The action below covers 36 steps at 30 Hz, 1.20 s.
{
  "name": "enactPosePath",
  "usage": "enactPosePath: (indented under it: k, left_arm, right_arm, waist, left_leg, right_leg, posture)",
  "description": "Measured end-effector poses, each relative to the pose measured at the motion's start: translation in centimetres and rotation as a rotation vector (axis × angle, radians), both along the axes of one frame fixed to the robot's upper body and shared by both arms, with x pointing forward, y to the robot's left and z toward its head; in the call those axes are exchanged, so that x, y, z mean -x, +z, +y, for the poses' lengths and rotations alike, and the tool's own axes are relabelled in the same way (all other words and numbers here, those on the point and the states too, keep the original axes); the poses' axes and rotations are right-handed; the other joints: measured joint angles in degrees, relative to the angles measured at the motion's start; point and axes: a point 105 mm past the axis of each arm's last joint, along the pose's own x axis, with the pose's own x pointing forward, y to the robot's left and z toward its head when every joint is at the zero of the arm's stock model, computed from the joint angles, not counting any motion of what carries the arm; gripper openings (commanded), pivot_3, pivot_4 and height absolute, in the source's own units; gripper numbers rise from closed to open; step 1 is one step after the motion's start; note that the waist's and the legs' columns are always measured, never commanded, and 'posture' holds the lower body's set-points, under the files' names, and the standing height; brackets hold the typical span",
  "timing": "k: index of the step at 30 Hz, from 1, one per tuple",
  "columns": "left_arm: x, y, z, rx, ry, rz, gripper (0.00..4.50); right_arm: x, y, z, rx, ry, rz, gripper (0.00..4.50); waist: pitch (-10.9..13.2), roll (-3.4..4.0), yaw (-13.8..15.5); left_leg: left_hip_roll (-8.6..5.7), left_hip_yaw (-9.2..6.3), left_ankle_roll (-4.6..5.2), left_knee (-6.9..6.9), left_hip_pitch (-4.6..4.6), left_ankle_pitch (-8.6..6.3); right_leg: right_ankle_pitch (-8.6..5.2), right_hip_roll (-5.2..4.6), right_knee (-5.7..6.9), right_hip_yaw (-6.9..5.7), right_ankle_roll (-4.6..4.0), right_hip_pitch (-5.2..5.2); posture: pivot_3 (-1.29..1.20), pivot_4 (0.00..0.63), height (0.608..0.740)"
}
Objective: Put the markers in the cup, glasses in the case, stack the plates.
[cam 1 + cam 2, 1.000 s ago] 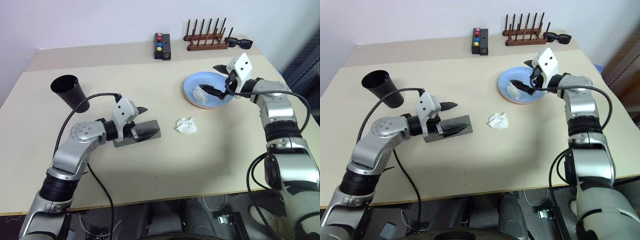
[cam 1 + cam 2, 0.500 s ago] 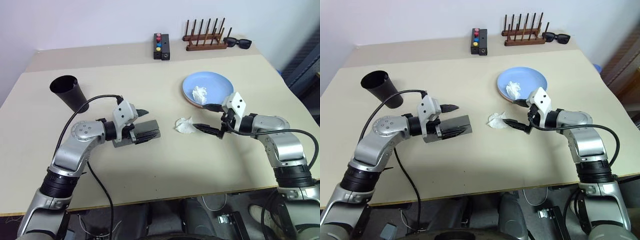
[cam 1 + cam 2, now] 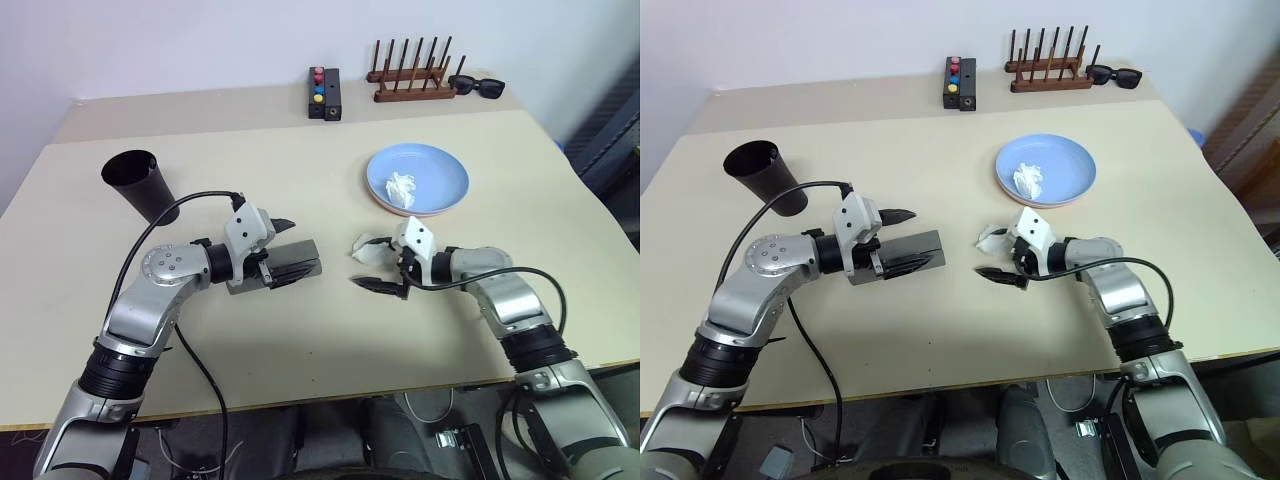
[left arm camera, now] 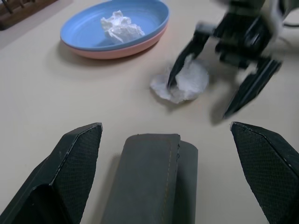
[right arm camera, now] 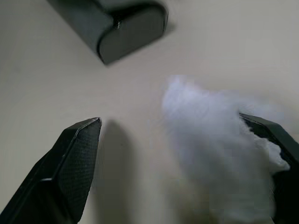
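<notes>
Right claw [image 3: 375, 264] low, spread astride crumpled tissue [image 3: 368, 247].

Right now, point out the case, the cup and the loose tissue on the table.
case [image 3: 288, 263]: left eye view, on its grey lid.
cup [image 3: 140, 185]: left eye view, on its black side wall.
tissue [image 4: 187, 84]: left wrist view, on its crumpled middle.

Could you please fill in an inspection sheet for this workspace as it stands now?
Surface: beige table, mostly bare at the front.
Job's things: black cup upright at far left; grey case closed; blue plate stacked on pink plate; markers and glasses: nothing seen.
Clutter: one tissue wad in the blue plate, another wad on the table.
Grippers: left gripper open, straddling the case; right gripper open at the table wad.
Cables: black cable along the left arm.
Surroundings: wooden rack, sunglasses, button box.
</notes>
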Motion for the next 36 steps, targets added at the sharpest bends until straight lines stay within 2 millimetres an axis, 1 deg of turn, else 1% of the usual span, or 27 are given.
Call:
enactPosePath:
  k: [2, 5, 8, 9, 11, 14, 15, 17, 20, 22, 23, 25, 26, 27, 28, 30, 33, 36]
  left_arm:
    - [0.1, 0.1, 0.0, -0.002, 0.005, -0.001, 4.50]
    - [0.2, 0.3, 0.0, -0.004, 0.011, -0.011, 4.50]
    - [0.3, 0.1, 0.3, 0.000, 0.025, -0.002, 4.50]
    - [0.2, 0.2, 0.4, 0.001, 0.029, -0.004, 4.50]
    - [0.2, 0.3, 0.5, 0.003, 0.032, -0.008, 4.50]
    - [0.3, 0.3, 0.4, 0.002, 0.035, -0.007, 4.50]
    - [0.3, 0.3, 0.4, 0.002, 0.036, -0.007, 4.50]
    - [0.2, 0.3, 0.4, 0.003, 0.037, -0.007, 4.50]
    - [0.2, 0.4, 0.4, 0.006, 0.037, -0.008, 4.50]
    - [0.2, 0.4, 0.3, 0.012, 0.036, -0.008, 4.50]
    - [0.2, 0.4, 0.2, 0.016, 0.035, -0.009, 4.50]
    - [0.1, 0.4, 0.0, 0.027, 0.034, -0.008, 4.50]
    - [0.1, 0.4, -0.1, 0.031, 0.033, -0.008, 4.50]
    - [0.1, 0.4, -0.2, 0.033, 0.034, -0.007, 4.50]
    - [0.1, 0.5, -0.2, 0.038, 0.034, -0.008, 4.50]
    - [0.0, 0.6, -0.4, 0.044, 0.033, -0.012, 4.50]
    - [-0.1, 0.9, -0.6, 0.049, 0.034, -0.020, 4.50]
    - [-0.2, 0.9, -0.5, 0.050, 0.045, -0.020, 4.50]
  right_arm:
    - [-1.1, 0.0, 0.1, 0.008, -0.014, -0.020, 3.61]
    - [-1.9, 0.1, 0.1, 0.006, -0.023, -0.041, 2.11]
    - [-1.9, 0.2, 0.1, 0.002, -0.022, -0.044, 0.48]
    - [-1.9, 0.2, 0.0, 0.000, -0.024, -0.047, 0.05]
    - [-2.0, 0.4, -0.2, 0.005, -0.028, -0.055, 0.05]
    - [-1.9, 0.8, -1.1, 0.009, -0.058, -0.068, 0.05]
    - [-1.9, 1.3, -1.4, 0.007, -0.065, -0.077, 0.05]
    - [-2.1, 2.9, -2.1, -0.007, -0.085, -0.112, 0.05]
    - [-3.1, 6.2, -3.5, -0.047, -0.147, -0.177, 0.05]
    - [-4.3, 9.4, -4.4, -0.071, -0.200, -0.255, 0.05]
    - [-5.0, 11.3, -4.9, -0.087, -0.233, -0.309, 0.05]
    - [-6.5, 14.0, -6.3, -0.106, -0.314, -0.396, 0.05]
    - [-7.2, 14.4, -7.0, -0.099, -0.352, -0.419, 0.05]
    - [-7.8, 14.4, -7.7, -0.093, -0.390, -0.428, 0.05]
    - [-8.4, 13.8, -8.4, -0.084, -0.433, -0.420, 0.05]
    - [-9.3, 11.9, -9.7, -0.059, -0.512, -0.381, 0.05]
    - [-9.9, 9.4, -10.9, -0.017, -0.584, -0.324, 0.05]
    - [-10.2, 8.5, -11.6, 0.003, -0.627, -0.300, 1.04]
  waist:
    - [-0.01, -0.01, -0.06]
    - [-0.01, -0.01, 0.06]
    - [-0.01, -0.01, 0.07]
    - [-0.01, -0.01, 0.08]
    - [-0.01, -0.01, 0.09]
    - [-0.01, -0.01, 0.09]
    - [-0.01, -0.01, 0.05]
    - [0.00, 0.00, 0.04]
    - [0.00, 0.00, 0.04]
    - [0.00, 0.01, -0.04]
    - [0.00, 0.01, -0.04]
    - [0.00, 0.00, -0.03]
    - [-0.01, -0.01, 0.02]
    - [-0.01, -0.02, 0.09]
    - [-0.01, -0.02, 0.16]
    - [-0.01, -0.02, 0.07]
    - [0.01, 0.00, -0.25]
    - [0.01, 0.01, -0.55]
  left_leg:
    - [0.00, 0.00, 0.00, 0.01, 0.01, 0.00]
    - [0.01, -0.01, -0.01, 0.01, 0.02, 0.00]
    - [0.00, -0.01, -0.01, 0.01, 0.01, 0.00]
    - [0.00, -0.01, -0.01, 0.01, 0.01, 0.00]
    - [0.00, -0.01, -0.01, 0.01, 0.01, 0.00]
    - [-0.01, -0.01, 0.00, 0.01, 0.01, 0.00]
    - [0.00, -0.01, 0.00, 0.00, 0.01, 0.00]
    - [0.00, -0.01, 0.00, -0.02, 0.01, 0.00]
    - [0.00, 0.00, 0.00, -0.01, 0.01, 0.00]
    - [0.00, 0.01, 0.00, -0.02, 0.01, 0.00]
    - [0.01, 0.01, 0.00, -0.04, 0.01, 0.00]
    - [0.01, 0.01, 0.00, -0.05, 0.01, 0.00]
    - [0.01, 0.01, 0.00, -0.05, 0.01, 0.00]
    - [0.01, 0.01, 0.00, -0.06, 0.01, 0.00]
    - [-0.01, 0.01, 0.00, -0.05, 0.00, 0.00]
    - [-0.02, 0.03, 0.00, -0.04, 0.00, 0.00]
    - [0.00, 0.04, 0.00, -0.08, 0.00, 0.00]
    - [0.01, 0.05, -0.01, -0.11, 0.00, 0.00]
  right_leg:
    - [0.00, 0.01, 0.00, 0.00, 0.00, 0.01]
    - [0.00, 0.01, 0.01, -0.01, 0.00, 0.02]
    - [0.00, 0.01, 0.01, -0.01, 0.00, 0.02]
    - [0.00, 0.01, 0.01, -0.01, 0.00, 0.02]
    - [0.00, 0.01, 0.01, -0.01, 0.00, 0.02]
    - [0.00, 0.00, 0.00, 0.00, 0.00, 0.01]
    - [0.00, 0.00, 0.00, 0.00, 0.00, 0.01]
    - [0.00, 0.01, 0.01, 0.00, 0.00, 0.00]
    - [0.00, 0.01, 0.00, 0.00, 0.00, 0.00]
    - [0.00, 0.01, 0.00, 0.00, 0.00, -0.02]
    - [0.00, 0.01, 0.00, 0.00, 0.00, -0.02]
    - [0.00, 0.02, -0.03, 0.00, 0.00, -0.01]
    - [0.00, 0.01, -0.05, 0.00, 0.00, 0.01]
    - [0.00, 0.01, -0.07, -0.01, 0.00, 0.02]
    - [0.00, -0.01, -0.07, -0.01, 0.00, 0.03]
    - [0.00, -0.02, -0.07, 0.00, 0.00, 0.03]
    - [0.00, -0.01, -0.05, 0.01, 0.00, -0.01]
    - [0.00, 0.00, -0.05, 0.03, 0.00, -0.04]
  posture:
    - [0.00, 0.150, 0.740]
    - [0.00, 0.150, 0.740]
    - [0.00, 0.150, 0.740]
    - [0.00, 0.150, 0.740]
    - [0.00, 0.150, 0.740]
    - [0.00, 0.150, 0.740]
    - [0.00, 0.150, 0.740]
    - [0.00, 0.150, 0.740]
    - [0.00, 0.150, 0.740]
    - [0.00, 0.150, 0.740]
    - [0.00, 0.150, 0.740]
    - [0.00, 0.150, 0.740]
    - [0.00, 0.150, 0.740]
    - [0.00, 0.150, 0.740]
    - [0.00, 0.150, 0.740]
    - [0.00, 0.150, 0.740]
    - [0.00, 0.150, 0.740]
    - [0.00, 0.150, 0.740]
